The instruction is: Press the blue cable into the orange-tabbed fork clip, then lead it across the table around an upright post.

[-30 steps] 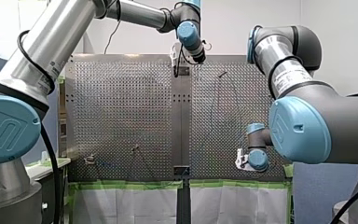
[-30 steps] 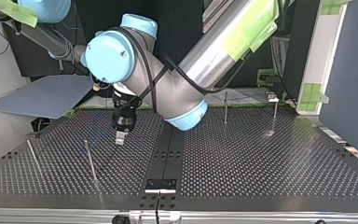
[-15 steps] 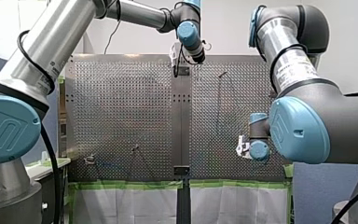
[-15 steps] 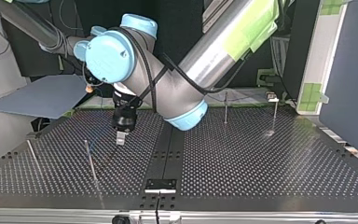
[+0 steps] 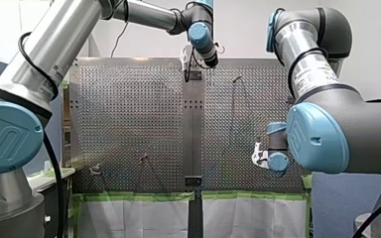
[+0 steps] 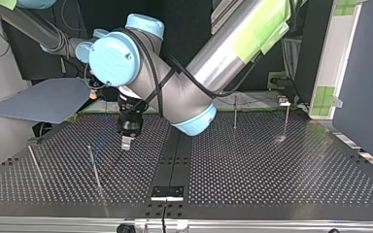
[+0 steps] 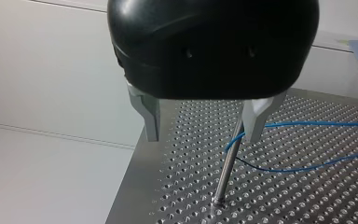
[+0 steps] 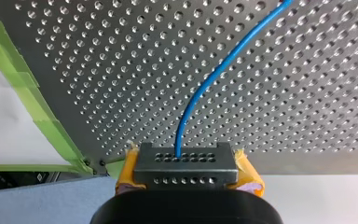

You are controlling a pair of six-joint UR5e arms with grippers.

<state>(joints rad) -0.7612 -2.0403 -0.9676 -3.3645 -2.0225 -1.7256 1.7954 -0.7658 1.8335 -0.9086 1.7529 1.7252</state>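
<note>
The blue cable (image 8: 205,84) runs across the perforated plate into my right gripper (image 8: 186,163), which is shut on it between yellow pads. In the front view that gripper (image 5: 254,159) hangs low at the right. My left gripper (image 7: 203,133) is open, its metal fingers (image 7: 152,116) empty, an upright post (image 7: 226,172) standing off beyond them. The cable (image 7: 307,123) loops round this post. In the front view my left gripper (image 5: 187,74) is at the plate's far middle. A small clip (image 5: 95,169) stands near the front left; its tab colour is too small to tell.
More thin posts stand on the plate (image 6: 272,165): two at the top view's left (image 6: 94,167) (image 6: 34,162) and two at the back right (image 6: 235,111). Green tape (image 5: 139,196) lines the near edge. A blue-grey sheet (image 6: 43,99) lies beyond the plate.
My right arm has lifted and shifted its gripper a little, drawing the cable along. My left arm and its open fingers have stayed put.
</note>
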